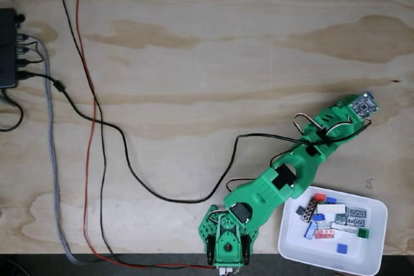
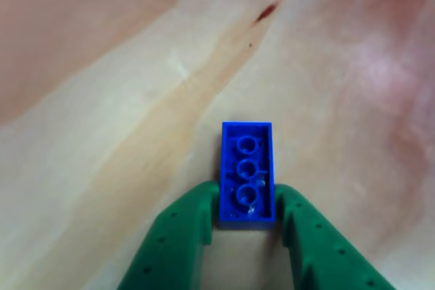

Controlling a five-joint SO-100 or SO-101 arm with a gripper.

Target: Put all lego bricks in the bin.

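Other view: unlabelled blue brick (image 2: 247, 174).

In the fixed view the claw's tip lies under the arm's own wrist board (image 1: 364, 105), so how its jaws stand cannot be read there. The bricks in the bin (image 1: 374, 258) are too small to count surely (several overlap). The arm's base (image 1: 226, 244) is cut by the bottom edge, and a black box (image 1: 8, 46) by the left edge. In the other view both green fingers (image 2: 178, 236) run off the bottom edge, and the blue brick (image 2: 247, 171) hides the counter (image 2: 102, 134) beneath it.
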